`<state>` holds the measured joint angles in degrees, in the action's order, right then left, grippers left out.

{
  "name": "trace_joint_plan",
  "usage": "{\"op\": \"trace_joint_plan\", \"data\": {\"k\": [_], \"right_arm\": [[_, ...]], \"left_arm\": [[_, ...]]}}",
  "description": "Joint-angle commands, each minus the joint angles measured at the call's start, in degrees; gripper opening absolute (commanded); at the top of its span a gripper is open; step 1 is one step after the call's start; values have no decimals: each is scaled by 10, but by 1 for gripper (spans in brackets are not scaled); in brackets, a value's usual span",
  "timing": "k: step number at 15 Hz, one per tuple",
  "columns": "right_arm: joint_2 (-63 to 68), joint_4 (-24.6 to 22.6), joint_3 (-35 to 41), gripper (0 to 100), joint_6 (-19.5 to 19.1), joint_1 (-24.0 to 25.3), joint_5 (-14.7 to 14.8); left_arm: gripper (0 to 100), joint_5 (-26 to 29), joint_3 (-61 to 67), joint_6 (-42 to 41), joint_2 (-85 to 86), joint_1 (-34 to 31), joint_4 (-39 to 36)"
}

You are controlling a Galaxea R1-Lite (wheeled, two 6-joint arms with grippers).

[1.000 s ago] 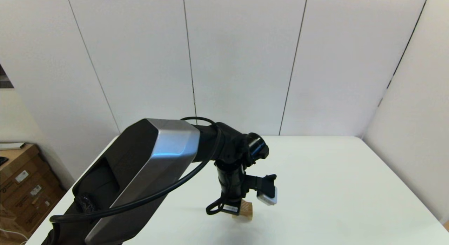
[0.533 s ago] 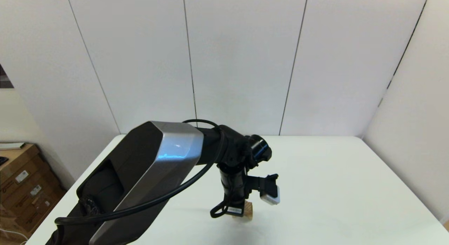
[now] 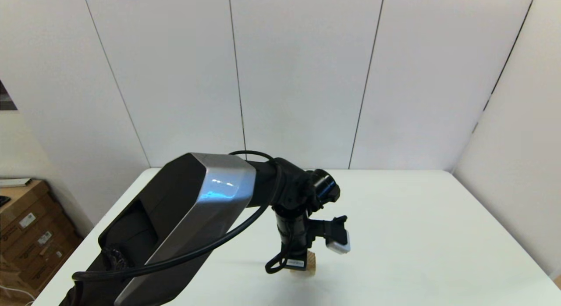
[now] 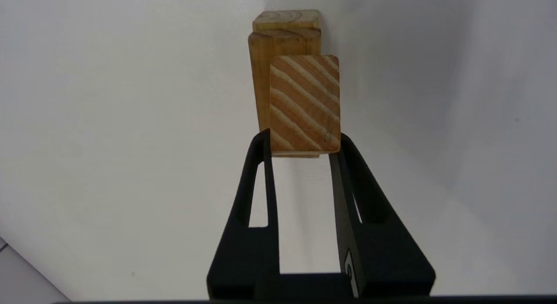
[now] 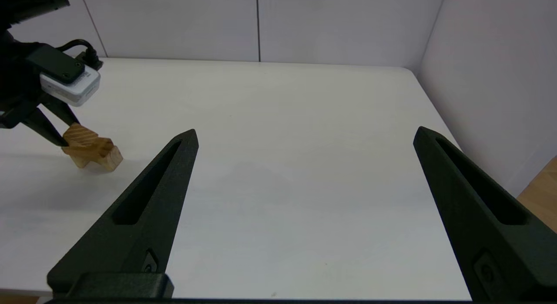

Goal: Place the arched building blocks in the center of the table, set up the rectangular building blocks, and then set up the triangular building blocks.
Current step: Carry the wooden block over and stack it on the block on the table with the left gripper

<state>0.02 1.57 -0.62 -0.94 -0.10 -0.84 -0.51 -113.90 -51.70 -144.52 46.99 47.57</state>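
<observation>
- Left wrist view: the left pincer [image 4: 303,138] is closed on a striped block on top of the arched building block [image 4: 304,99], with only the fingertips bearing on its sides. The striped end face fills the gap between them and the wood of the blocks stacked under it shows beyond the tips.
- With so little finger on the wood, I judge the held block could turn round in the grip. Any bump against the arched block would help that.
- From the right wrist view the arched block is under the held block, its low corners close to the surface. I cannot tell whether it touches.
- If it is not resting on the table, letting go could drop it onto one leg's edge, so it might roll onto its side rather than stand on both feet.
- An arch that stands askew or off centre would give the later blocks a poor seat.
- In the head view the left arm [image 3: 193,209] covers most of the near left tabletop and the wrist hides nearly all of the blocks. Placement is therefore hard to check from there.
- A further building block shows on top of the arched one, between the left fingertips.
- The right pincer [image 5: 307,133] is spread wide and empty, parked well apart from the block, so it poses no collision risk where it is.
</observation>
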Motion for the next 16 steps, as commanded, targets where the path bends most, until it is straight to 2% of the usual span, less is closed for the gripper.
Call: {"op": "trace_joint_plan", "data": {"k": [1,16], "right_arm": [[0,0,0,100,0,0,0],[0,0,0,100,0,0,0]], "left_arm": [[0,-1,0,-1,-2,-1,2],[0,0,0,-1,-6,-6,-2]]}}
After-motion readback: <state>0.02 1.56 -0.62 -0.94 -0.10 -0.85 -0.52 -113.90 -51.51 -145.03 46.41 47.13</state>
